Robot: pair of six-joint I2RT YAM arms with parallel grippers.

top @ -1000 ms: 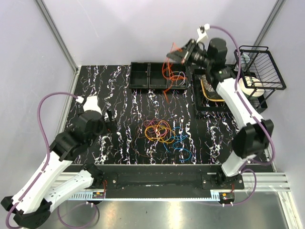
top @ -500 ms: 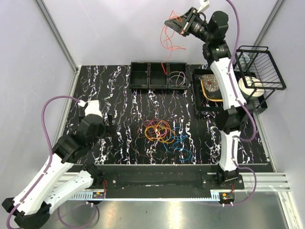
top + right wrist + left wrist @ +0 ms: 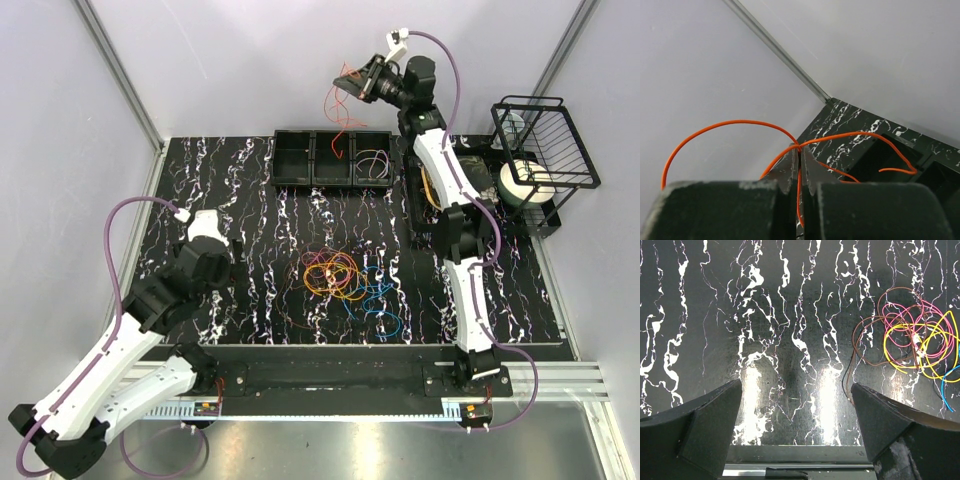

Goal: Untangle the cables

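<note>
Orange cable (image 3: 740, 121), clamped in right pincer (image 3: 800, 153), held aloft

A messy pile of cables (image 3: 335, 272) lies flat in the middle of the counter (image 3: 250, 200). Yellow, orange, pink and brown loops cross each other, with blue ones at 5 o'clock. At 12 o'clock one orange cable (image 3: 740, 121) dangles high up, pinched in the right tool (image 3: 799, 160).

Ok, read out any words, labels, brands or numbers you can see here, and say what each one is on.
No text can be read in any view.
Small board at the left arm's base and small board at the right arm's base: too small to tell if they bear print.
Black compartment tray and wire rack: no lettering shows.
</note>
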